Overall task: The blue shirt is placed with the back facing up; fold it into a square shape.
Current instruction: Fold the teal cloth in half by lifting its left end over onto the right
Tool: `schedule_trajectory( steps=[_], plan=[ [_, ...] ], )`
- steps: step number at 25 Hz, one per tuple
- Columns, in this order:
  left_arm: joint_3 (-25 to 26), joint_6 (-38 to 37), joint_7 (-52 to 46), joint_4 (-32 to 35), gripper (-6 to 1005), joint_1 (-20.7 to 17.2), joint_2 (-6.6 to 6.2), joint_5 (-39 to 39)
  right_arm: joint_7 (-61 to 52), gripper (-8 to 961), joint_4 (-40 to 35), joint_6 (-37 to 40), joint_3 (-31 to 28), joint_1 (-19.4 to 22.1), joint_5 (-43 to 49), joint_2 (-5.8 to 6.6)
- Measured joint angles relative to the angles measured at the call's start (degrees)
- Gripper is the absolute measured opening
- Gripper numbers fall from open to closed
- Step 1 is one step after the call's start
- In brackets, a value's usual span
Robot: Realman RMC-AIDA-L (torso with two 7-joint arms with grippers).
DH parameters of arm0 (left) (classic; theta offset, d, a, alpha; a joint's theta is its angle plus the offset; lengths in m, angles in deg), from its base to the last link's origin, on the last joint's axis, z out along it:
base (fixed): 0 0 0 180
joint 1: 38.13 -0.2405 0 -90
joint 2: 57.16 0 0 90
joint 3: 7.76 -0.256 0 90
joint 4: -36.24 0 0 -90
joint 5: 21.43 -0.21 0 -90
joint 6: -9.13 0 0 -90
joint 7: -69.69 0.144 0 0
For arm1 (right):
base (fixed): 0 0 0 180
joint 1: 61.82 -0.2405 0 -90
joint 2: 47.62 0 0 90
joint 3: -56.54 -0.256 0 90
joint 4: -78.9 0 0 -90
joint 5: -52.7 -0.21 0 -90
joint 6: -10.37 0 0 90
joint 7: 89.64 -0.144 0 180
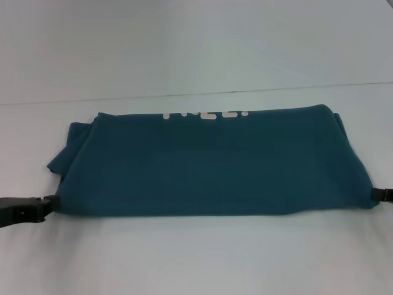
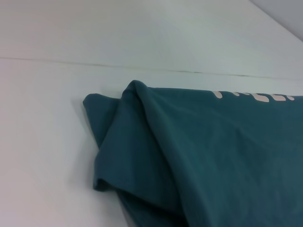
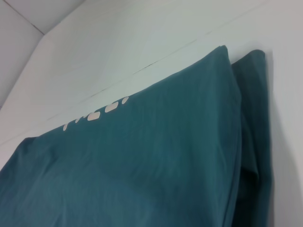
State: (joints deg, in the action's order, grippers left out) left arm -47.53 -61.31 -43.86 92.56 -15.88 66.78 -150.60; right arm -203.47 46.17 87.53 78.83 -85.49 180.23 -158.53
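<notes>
The blue shirt [image 1: 209, 163] lies flat on the tabletop [image 1: 196, 258], folded into a wide band running from the robot's left to its right. Its lettering [image 1: 206, 114] sits along the far edge, near the middle. A seam [image 1: 184, 93] in the tabletop runs just behind the shirt. The left hand [image 1: 49, 203] is at the shirt's near left corner; the right hand [image 1: 377, 193] is at the near right corner. Extra folds of cloth [image 2: 118, 142] bunch at the left end.
</notes>
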Motion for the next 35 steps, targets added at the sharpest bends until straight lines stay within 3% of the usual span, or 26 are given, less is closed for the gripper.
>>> schedule_trajectory(
  steps=[15,27,31,35],
  plan=[
    [2.6,0.1,0.5,0.3,3,-0.4,-0.03,-2.9,0.3,-1,0.0,-1.0,-2.0,2.3,0.1,-0.27],
    [2.8,-2.2,1.0,0.5,3,0.0,-0.24,-2.6,1.8,-1,0.0,2.2,-2.2,1.2,0.0,-0.1],
    [3.0,-4.6,1.1,0.9,3,0.4,-0.62,-2.9,1.9,101,-1.0,3.0,-2.3,1.0,-0.1,0.05],
    [4.3,-5.9,0.5,3.1,129,0.4,-0.75,-2.9,1.7,243,-4.3,3.5,-3.0,1.1,-1.1,-0.72]
  ],
)
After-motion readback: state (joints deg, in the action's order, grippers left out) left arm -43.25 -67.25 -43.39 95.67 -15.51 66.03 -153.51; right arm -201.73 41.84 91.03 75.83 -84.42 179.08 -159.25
